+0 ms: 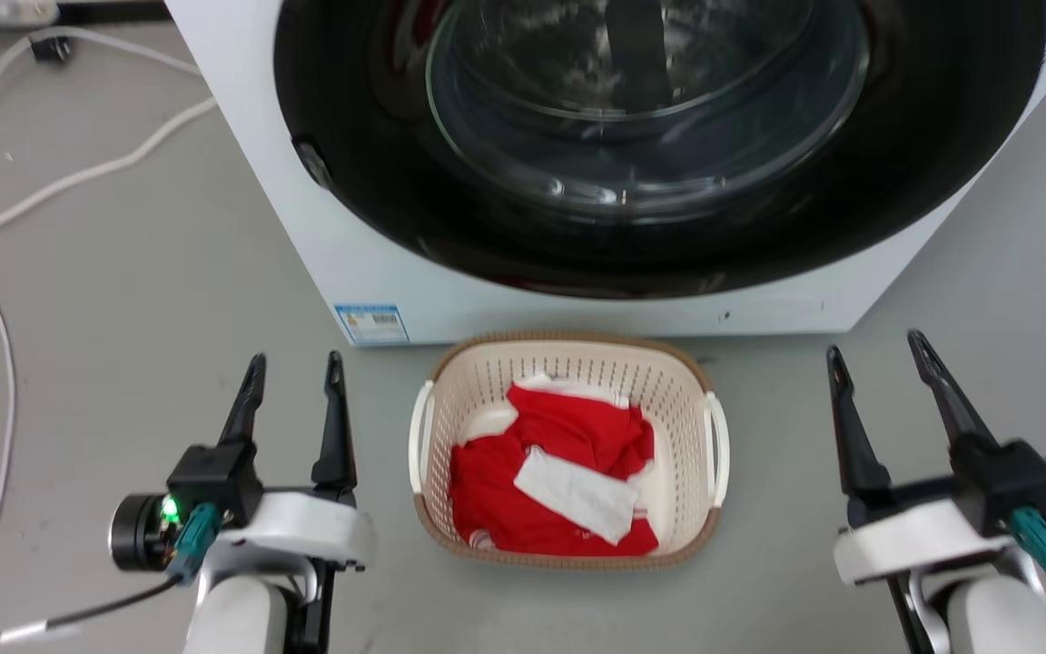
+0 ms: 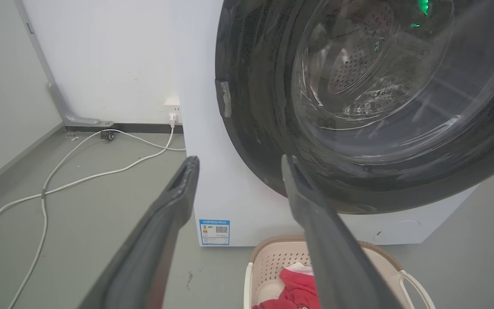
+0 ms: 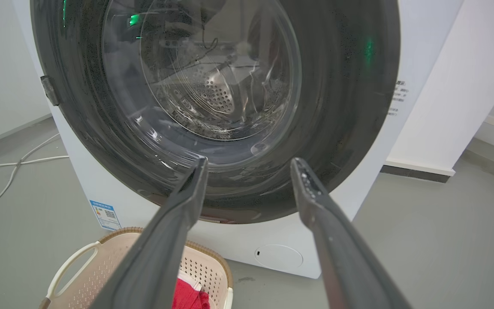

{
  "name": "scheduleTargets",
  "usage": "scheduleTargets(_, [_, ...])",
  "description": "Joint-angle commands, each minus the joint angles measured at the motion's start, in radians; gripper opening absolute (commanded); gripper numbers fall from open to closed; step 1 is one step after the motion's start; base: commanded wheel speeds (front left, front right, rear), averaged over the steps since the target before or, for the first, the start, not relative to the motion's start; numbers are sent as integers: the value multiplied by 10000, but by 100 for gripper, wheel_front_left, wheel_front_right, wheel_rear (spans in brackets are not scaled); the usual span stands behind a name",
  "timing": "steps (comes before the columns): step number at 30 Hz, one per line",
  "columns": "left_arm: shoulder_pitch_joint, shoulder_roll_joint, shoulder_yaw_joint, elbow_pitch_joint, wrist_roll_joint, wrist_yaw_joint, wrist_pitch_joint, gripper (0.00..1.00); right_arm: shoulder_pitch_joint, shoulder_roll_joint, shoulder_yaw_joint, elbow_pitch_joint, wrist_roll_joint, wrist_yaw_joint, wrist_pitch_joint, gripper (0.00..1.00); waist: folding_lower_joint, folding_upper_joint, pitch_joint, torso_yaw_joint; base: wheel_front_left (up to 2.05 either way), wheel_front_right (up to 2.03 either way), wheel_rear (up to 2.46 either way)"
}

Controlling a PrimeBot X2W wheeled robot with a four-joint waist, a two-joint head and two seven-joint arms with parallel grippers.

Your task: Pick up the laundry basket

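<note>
Washing machine (image 1: 323, 227) — top cut off by the head view's upper edge; the print on its blue-and-white label (image 1: 371, 323) is too small to read.
Laundry basket (image 1: 568, 368) — floor hidden under red and white cloth (image 1: 559, 490). In the left wrist view its near part runs off the bottom edge, with one side behind a finger (image 2: 337, 266) of the left gripper (image 2: 239, 159).
White cable (image 1: 176, 127): runs off the left edge.

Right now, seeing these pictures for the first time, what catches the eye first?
The washing machine with its big dark door looms at the head view's top. Before it on the floor stands the laundry basket with red and white clothes. The left pincer and right pincer stand open on either side.
</note>
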Motion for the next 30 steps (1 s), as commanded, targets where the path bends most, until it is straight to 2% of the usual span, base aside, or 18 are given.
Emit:
scheduleTargets(1, [-255,22,20,215,98,-92,-28,100,-322,-32,66,131,-122,-7,-23,100,-1,0,545,-61,0,0,0])
scheduleTargets(8, [-1607,50,264,1678,448,-555,-28,100,-1588,-29,438,1515,-479,-7,-25,100,-1,0,1753,-215,0,0,0])
scheduleTargets(15, [-3027,313,341,2922,704,-909,-28,100,-2848,-28,603,2278,-713,-7,-25,100,-1,0,3044,-361,0,0,0])
scheduleTargets(30, [-5916,776,-149,5896,896,-1218,-28,100,-5186,-25,1058,4878,-1032,-8,-25,100,-1,0,5161,-571,0,0,0])
